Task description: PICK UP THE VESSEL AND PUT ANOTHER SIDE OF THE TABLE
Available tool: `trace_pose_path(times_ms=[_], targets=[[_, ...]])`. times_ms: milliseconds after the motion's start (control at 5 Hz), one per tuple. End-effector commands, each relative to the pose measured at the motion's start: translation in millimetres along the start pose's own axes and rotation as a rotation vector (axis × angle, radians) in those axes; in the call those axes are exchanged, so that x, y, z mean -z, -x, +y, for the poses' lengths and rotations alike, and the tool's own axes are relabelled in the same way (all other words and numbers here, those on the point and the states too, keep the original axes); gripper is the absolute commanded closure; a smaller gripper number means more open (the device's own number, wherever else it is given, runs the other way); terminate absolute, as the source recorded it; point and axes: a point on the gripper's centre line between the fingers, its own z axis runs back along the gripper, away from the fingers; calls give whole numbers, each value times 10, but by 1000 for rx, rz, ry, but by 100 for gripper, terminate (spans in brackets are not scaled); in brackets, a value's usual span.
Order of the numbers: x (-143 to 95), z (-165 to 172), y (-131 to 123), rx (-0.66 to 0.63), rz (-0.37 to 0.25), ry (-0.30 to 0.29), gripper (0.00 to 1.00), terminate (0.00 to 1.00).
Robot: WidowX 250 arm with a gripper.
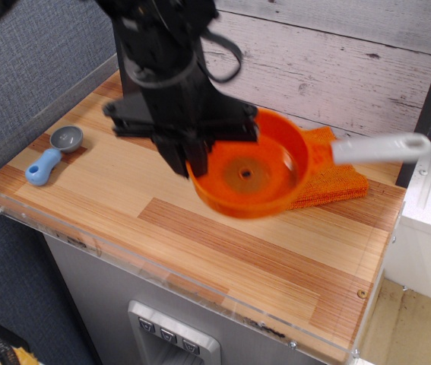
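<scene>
The vessel [253, 171] is a round orange saucepan with a grey loop-ended handle [381, 147] pointing right. It hangs in the air above the front right of the wood-plank table [223, 243], slightly blurred. My black gripper [188, 160] is shut on the pan's left rim and holds it up. The pan's centre hole mark faces the camera.
A folded orange cloth [329, 179] lies at the back right, partly hidden by the pan. A small grey scoop with a blue handle [52, 154] lies at the left end. A clear acrylic edge [162, 277] runs along the front. A plank wall stands behind.
</scene>
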Motion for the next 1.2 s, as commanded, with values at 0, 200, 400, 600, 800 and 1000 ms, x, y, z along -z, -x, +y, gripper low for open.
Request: trace_pose_path(times_ms=[0,200,400,600,800,1000], targets=[[-87,520,-447,-96,-70,-55,100,0],[-6,753,-614,-144,-70,-75,100,0],[113,961,-770,-184,-63,-104,100,0],[293,1147,-896,-211,-45,-121,100,0],[553,1243,-954,-204,3,-124,100,0],[780,1277,-943,-185,45,-132,100,0]])
